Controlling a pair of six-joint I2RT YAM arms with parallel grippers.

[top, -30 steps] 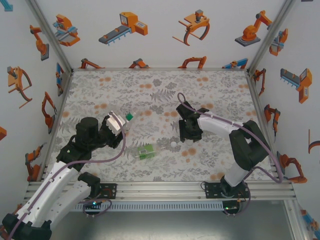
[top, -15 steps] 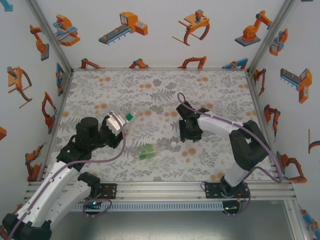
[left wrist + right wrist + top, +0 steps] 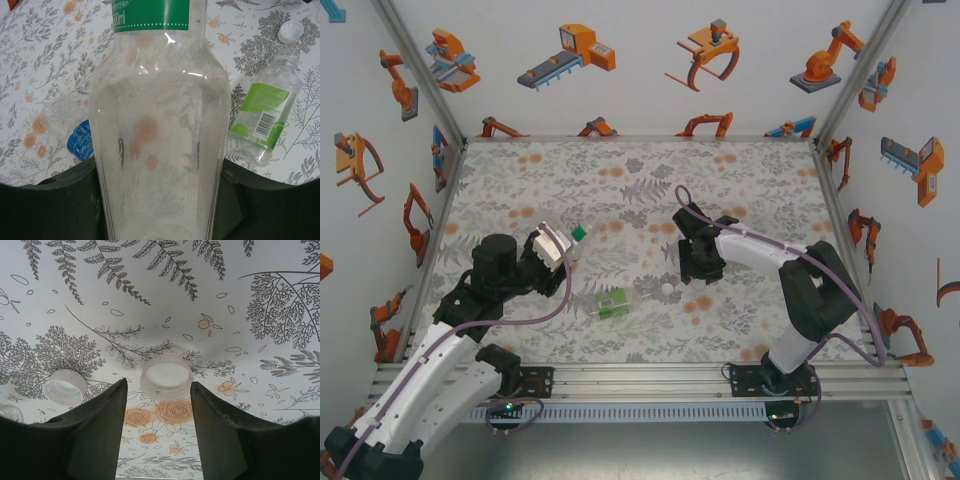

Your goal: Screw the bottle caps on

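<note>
Hardly anything has moved over the last second, so the cap pickup looks pending. Above the tabletop [image 3: 620, 190], the left fingers [image 3: 55, 200] clamp the tall bottle [image 3: 160, 150] at centre frame. The green-labelled bottle [image 3: 262, 122] lies at right. The right fingers [image 3: 95, 435] stand narrowly apart, straddling a white cap [image 3: 166, 377] at centre; whether they touch it is unclear. A second cap [image 3: 64, 386] lies left.

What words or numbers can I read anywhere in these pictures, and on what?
"00ml": on the green band of the tall clear plastic bottle; the digit before it is unclear.
Barcode on the lime-labelled clear plastic bottle: digits too small to read.
Blue-labelled clear plastic bottle: print too blurred to read.
</note>
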